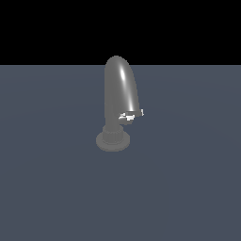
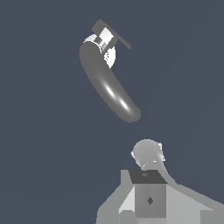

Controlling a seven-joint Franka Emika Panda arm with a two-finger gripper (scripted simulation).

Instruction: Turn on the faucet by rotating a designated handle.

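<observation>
Faucet standing at frame centre; arm hovering well clear of it.

The faucet is sitting mid-frame in the exterior view, its handle jutting toward the exterior view's right just above the ribbed base. Being glossy rigid metal, the lever is likely slippery and stiff; pushing near its free tip should give the most leverage. The wrist view is showing the gripper body low in frame, apart from the faucet; finger state cannot be determined.
</observation>
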